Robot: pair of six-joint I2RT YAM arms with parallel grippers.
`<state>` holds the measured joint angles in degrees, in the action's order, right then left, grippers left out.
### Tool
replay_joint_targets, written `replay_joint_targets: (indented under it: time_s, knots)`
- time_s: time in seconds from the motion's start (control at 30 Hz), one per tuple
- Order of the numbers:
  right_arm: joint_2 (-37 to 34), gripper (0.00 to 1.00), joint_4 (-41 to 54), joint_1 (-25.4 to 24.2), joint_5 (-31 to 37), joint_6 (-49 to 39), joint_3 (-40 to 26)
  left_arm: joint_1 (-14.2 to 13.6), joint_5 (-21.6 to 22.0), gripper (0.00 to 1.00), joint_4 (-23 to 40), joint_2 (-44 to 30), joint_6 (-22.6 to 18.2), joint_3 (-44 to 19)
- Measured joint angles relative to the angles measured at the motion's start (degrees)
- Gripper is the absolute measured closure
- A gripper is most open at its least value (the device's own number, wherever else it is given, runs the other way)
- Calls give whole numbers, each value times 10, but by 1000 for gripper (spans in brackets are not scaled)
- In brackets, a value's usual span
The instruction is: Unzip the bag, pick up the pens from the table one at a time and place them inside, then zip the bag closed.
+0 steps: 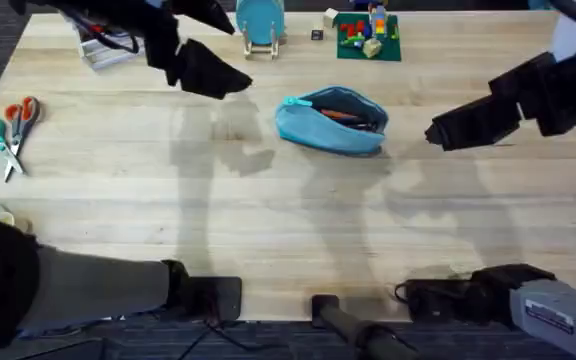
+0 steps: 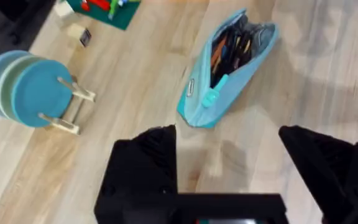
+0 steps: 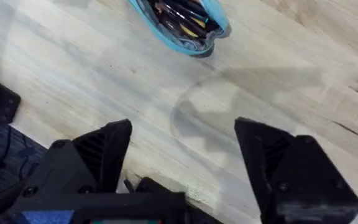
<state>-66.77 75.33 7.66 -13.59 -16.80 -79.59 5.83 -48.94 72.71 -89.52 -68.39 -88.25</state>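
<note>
While the bag sits unzipped near the table centre, a bit toward twelve o'clock in the overhead view, both my arms hang above the wood holding nothing. My left gripper is spread wide, empty, up around ten o'clock from the bag in the overhead view. My right gripper is likewise spread and empty, out at three o'clock from the bag. The bag mouth gapes; dark pens and some orange and yellow sticks lie inside it, seen from both wrist views. I can't pick out any pen lying loose on the tabletop. The pale zipper pull hangs at the bag's end that points toward nine o'clock in the overhead view.

My read: the unzip and loading steps look finished, zipping shut is what's in hand. Next move calls for one gripper pinning the fabric at an end so the bag doesn't slide, the other pinching that small tab and drawing it along the teeth toward three o'clock. The tab is tiny and floppy, so it needs a narrow, accurate pinch. A pen tip poking up could snag the slider.

Scissors sit far out at nine o'clock, a blue disc on its stand at twelve; neither is involved.
</note>
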Motion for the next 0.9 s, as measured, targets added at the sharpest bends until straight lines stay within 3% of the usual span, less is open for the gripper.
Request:
replay_joint_targets:
  time_s: [0.13,0.27,0.6,0.9]
  knots:
    - [0,4,0,0,0,0,0,24,-35,8,7,-1,-32,17]
    - [0,4,0,0,0,0,0,30,-49,8,10,-12,-47,31]
    - [0,4,0,0,0,0,0,40,-53,6,-5,-83,-54,37]
    - [0,4,0,0,0,0,0,41,-52,7,-5,-91,-54,38]
